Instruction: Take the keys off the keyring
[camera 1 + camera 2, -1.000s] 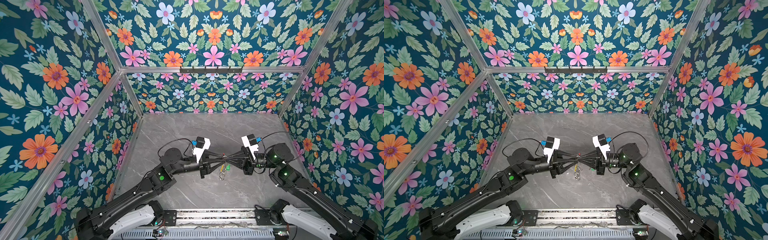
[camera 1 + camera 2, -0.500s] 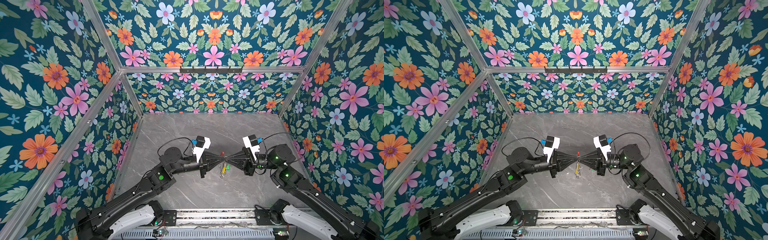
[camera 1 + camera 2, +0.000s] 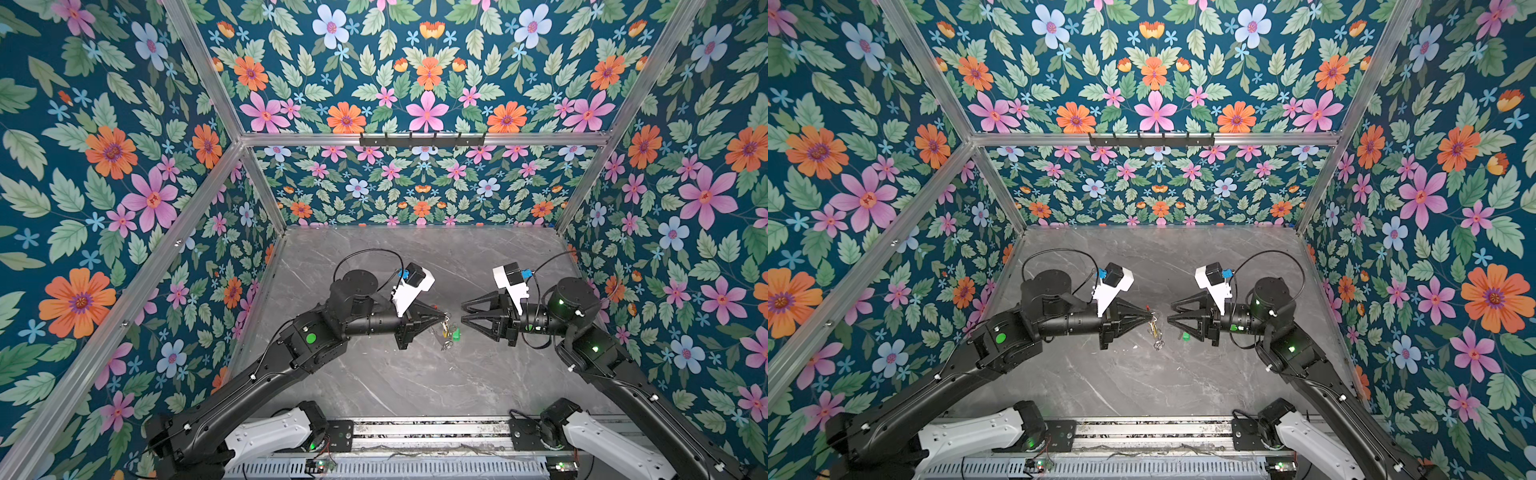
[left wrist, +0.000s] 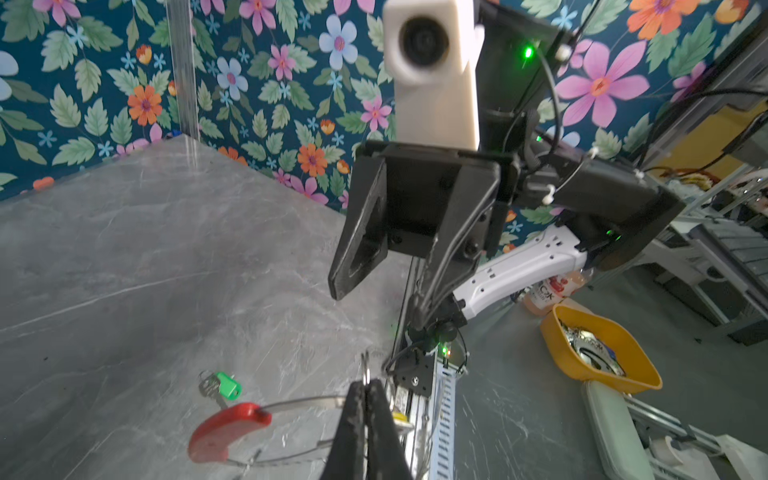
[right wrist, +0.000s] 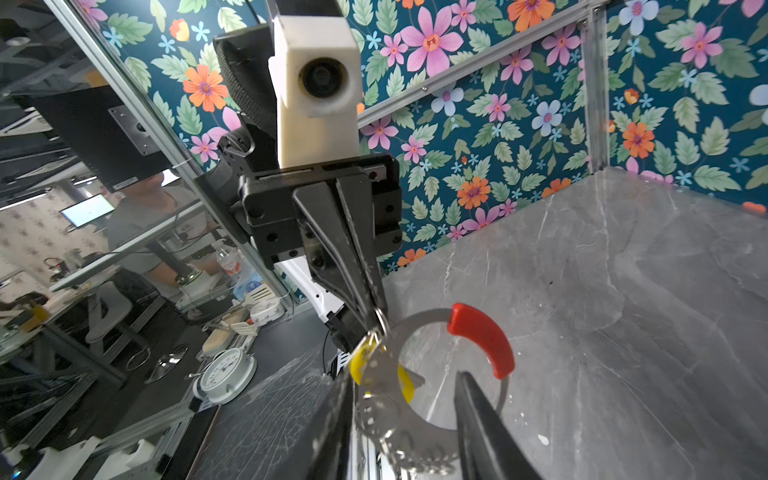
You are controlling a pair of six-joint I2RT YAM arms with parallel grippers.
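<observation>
My left gripper (image 3: 446,317) (image 3: 1152,316) (image 4: 366,388) is shut on the keyring (image 4: 299,404) and holds it above the table; a small silver ring pokes out past its tips. The keyring (image 5: 417,322) is a grey hoop with a red arc (image 5: 482,336). A yellow-tagged key (image 3: 444,332) (image 5: 360,360) hangs from it. The green-tagged key (image 3: 456,333) (image 3: 1185,336) (image 4: 226,384) lies on the table, apart from the hoop. The right gripper (image 3: 462,313) (image 3: 1169,314) (image 5: 405,376) is open, a short gap to the right of the hoop, with nothing held.
Floral walls close in the grey marble table (image 3: 374,257) on three sides. A black hook rack (image 3: 422,141) sits high on the back wall. The arms' mounting rail (image 3: 415,432) runs along the front edge. A yellow bin (image 4: 640,374) stands outside the cell.
The left gripper has closed fully on the keyring. The right gripper has let go, opened, and drawn back to the right.
</observation>
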